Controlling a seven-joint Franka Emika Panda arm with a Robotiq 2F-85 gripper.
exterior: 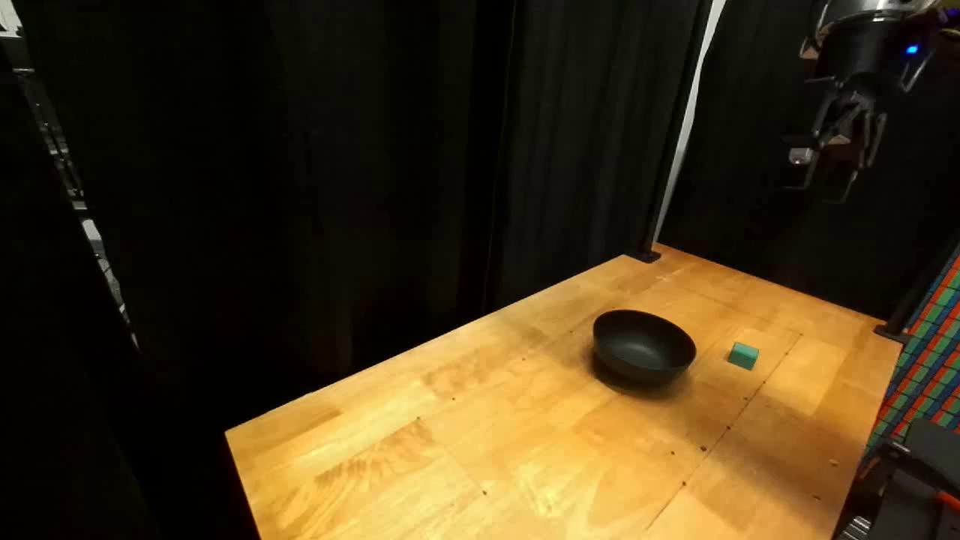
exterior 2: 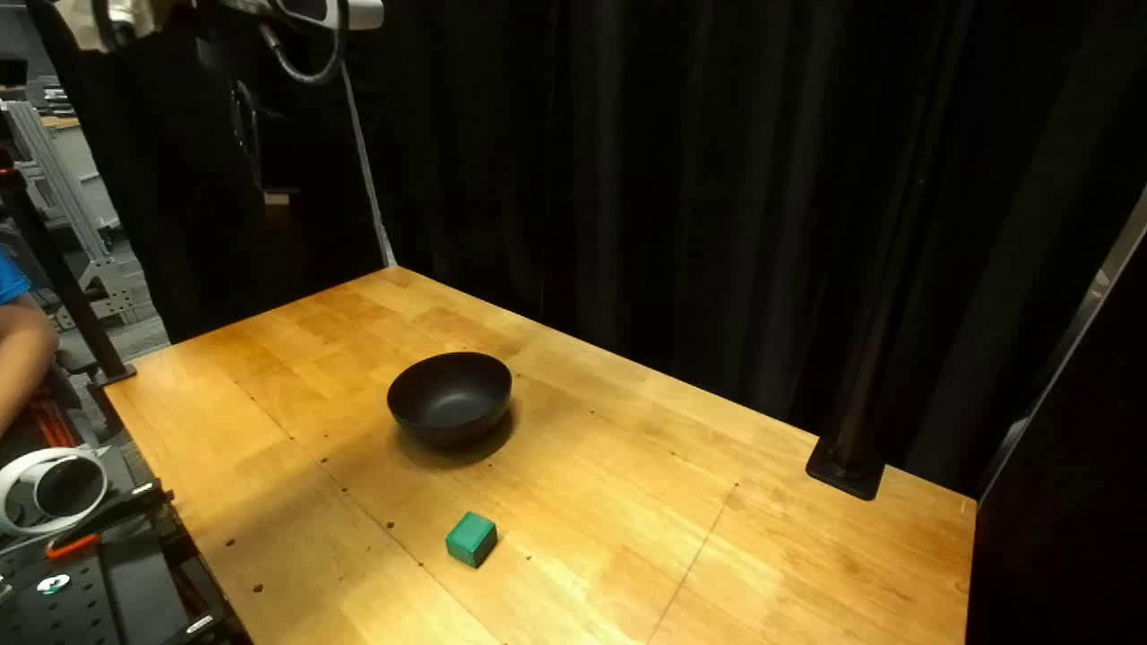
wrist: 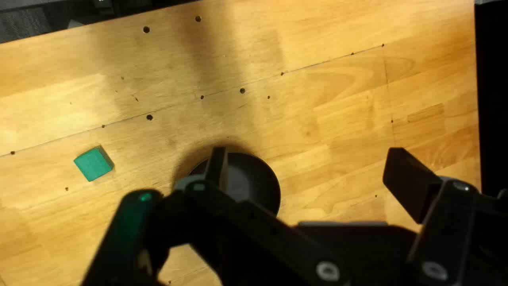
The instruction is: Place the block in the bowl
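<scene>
My fingers [wrist: 410, 184] are spread wide, released, and in the wrist view bare wood of the table [wrist: 333, 119] and part of the bowl [wrist: 256, 180] show between them. One of them stands in front of the bowl and hides some of it. I hang high over the table, well apart from the things on it. The bowl is black and round and sits upright, mouth up; in both exterior views I can look down to its bare floor, which catches a pale patch of light. The teal-green block [exterior 2: 471, 539] is outside the bowl: it rests on the table with one face flat to the wood, near the bowl yet apart from it. The bowl throws a dark shadow onto the wood beside its base. Black curtains [exterior 2: 672, 179] hang beside the table, and at the edge of an exterior view a person's bare arm [exterior 2: 22, 354] shows below a blue sleeve [exterior 2: 10, 281].
</scene>
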